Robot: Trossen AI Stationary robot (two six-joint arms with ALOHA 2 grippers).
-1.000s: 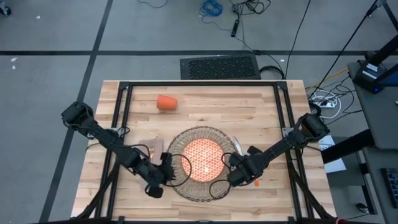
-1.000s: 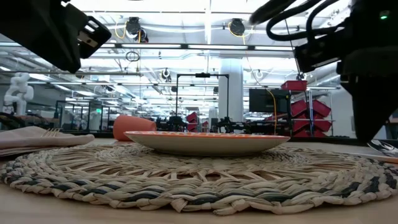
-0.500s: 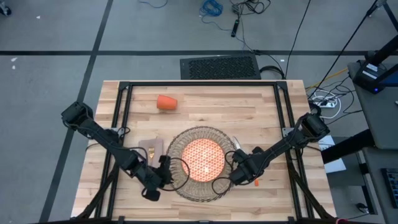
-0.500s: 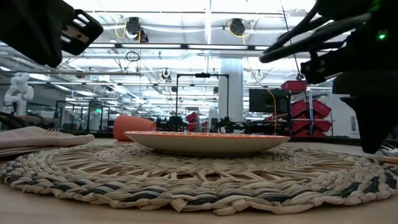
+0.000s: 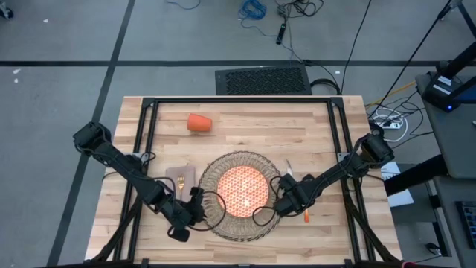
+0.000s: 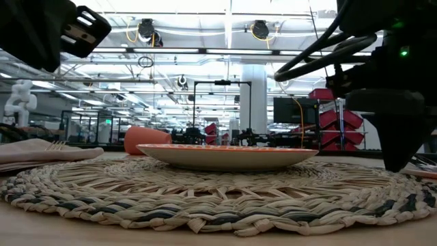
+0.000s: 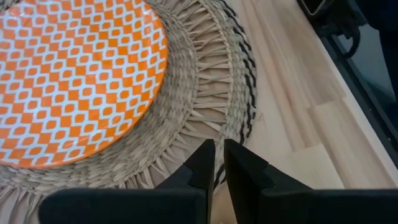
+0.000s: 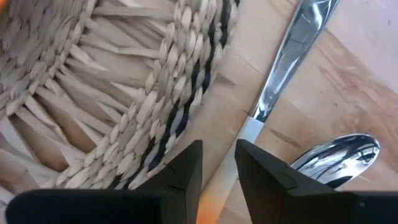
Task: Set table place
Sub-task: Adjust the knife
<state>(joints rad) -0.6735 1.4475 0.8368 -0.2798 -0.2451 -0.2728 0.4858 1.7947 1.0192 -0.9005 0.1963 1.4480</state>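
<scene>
At the placemat's (image 5: 239,195) four o'clock edge, the right gripper (image 8: 219,163) straddles the knife (image 8: 292,53), fingers slightly apart. At seven o'clock, the left gripper (image 7: 219,163) hovers, fingers nearly together. The plate (image 5: 241,190) sits centred.

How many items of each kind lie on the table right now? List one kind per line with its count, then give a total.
Placemat: 1
Plate: 1
Cup: 1
Napkin: 1
Fork: 1
Knife: 1
Spoon: 1
Total: 7
</scene>
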